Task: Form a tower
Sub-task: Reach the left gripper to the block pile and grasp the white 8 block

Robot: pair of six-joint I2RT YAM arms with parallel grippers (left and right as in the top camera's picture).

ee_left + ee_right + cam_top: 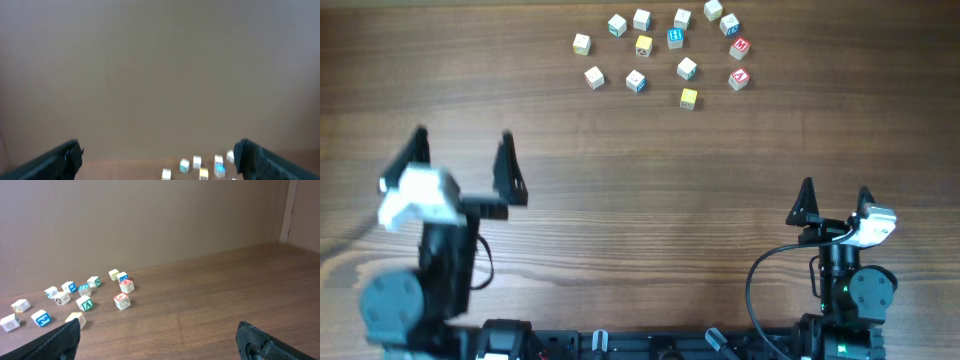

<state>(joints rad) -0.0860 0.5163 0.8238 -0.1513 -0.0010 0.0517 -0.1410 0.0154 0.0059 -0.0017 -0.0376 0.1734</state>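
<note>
No tower shows in any view. Several small letter cubes lie singly in a loose cluster (665, 55) at the far middle of the wooden table (650, 200), none stacked. Among them are a red-faced "M" cube (740, 47), a red-and-white "A" cube (739, 78) and a yellow cube (689, 98). My left gripper (463, 137) is open at the near left, well short of the cubes. My right gripper (835, 187) is open at the near right. The left wrist view catches a few cubes (185, 165) low between the open gripper's (157, 150) fingers. The right wrist view has the "A" cube (121, 300) far ahead of the open gripper (158, 327).
A plain brown wall (150, 225) rises behind the table's far edge. A black cable (760, 280) loops beside the right arm's base. Bare wood separates both grippers from the cubes.
</note>
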